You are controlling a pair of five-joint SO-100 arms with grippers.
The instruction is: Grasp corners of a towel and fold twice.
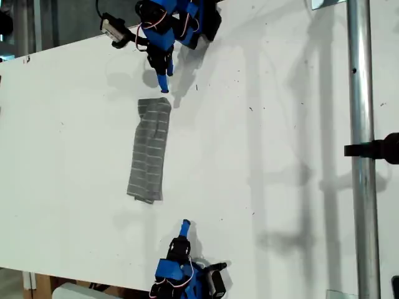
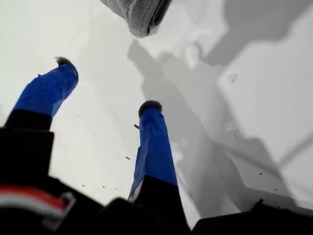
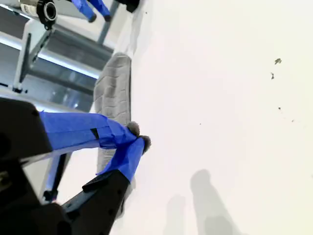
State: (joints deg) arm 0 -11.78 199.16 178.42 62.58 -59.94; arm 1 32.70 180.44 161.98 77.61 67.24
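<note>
Right now you are holding the fingers (image 2: 154, 142) of my first gripper (image 2: 106, 83) wide apart, with nothing between them, hovering over bare worktop (image 1: 268, 156). The rounded, doubled end of the towel (image 1: 151, 149) is lying just beyond their tips, not touching them. You are keeping my second gripper (image 3: 139, 137) pinched together, tips meeting on nothing, and it is sitting near the towel's opposite end, toward the bottom of the exterior view.

The towel is lying flat as a long narrow strip, running between the two arms and slightly left of centre in the exterior view. To my eye it is already doubled lengthwise, so the step in hand is probably the second fold, end over end.

To do that well, you should be opening my second gripper before bringing it down. Aim each gripper at one of the corners (image 1: 141, 101) of a single short end, not at the middle of the edge. Slide one finger under every layer so the stack is lifting together. Carry the end low and straight along the strip, keeping both grippers level, so the stripes are lining up and the edges are meeting squarely.
</note>
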